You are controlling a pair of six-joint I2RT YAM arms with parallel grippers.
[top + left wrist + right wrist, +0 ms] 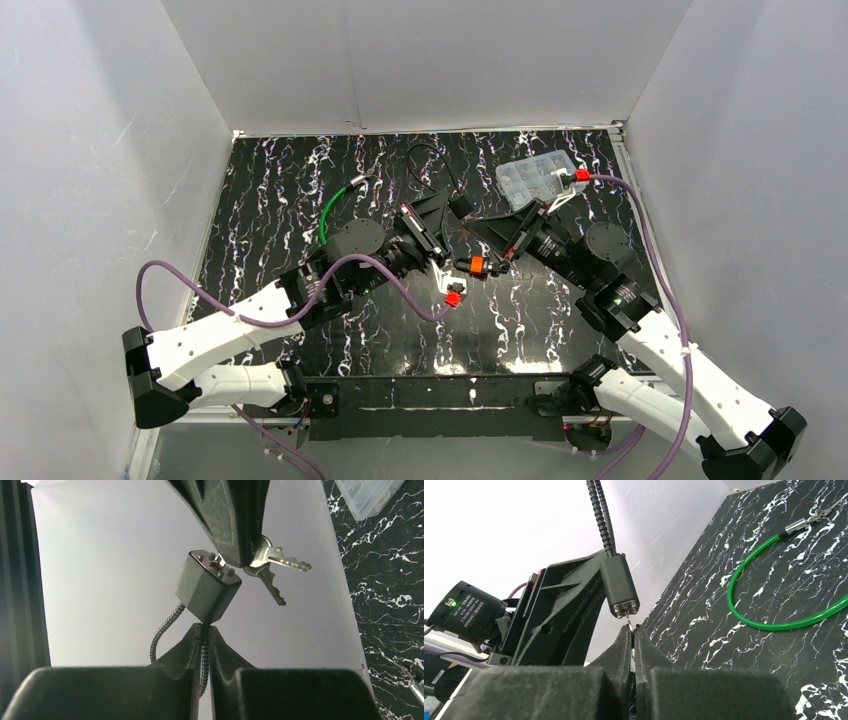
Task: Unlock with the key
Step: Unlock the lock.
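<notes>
The left tool (202, 630) is pressed together on the braided metal cable (162, 632) of a small dark cable lock (205, 587), pinching the cable just under the lock body and holding the lock up in the air, off the surface (270, 200). The lock sits tilted, its keyway face turned toward the other arm.

The right tool (633, 632) is pinched shut on the key (629, 621). From where its wrist camera looks, the key's blade runs straight from the fingertips into the end of the lock, with only a short bit of metal showing between them. Two spare keys (280, 562) dangle on the ring beside that tool, just next to the lock.

Both tools meet over the middle of the black marbled surface. A green cable loop (774, 627) lies on the surface to the left arm's side, well apart from the lock, and a clear plastic box (535, 180) sits toward the far right corner.
</notes>
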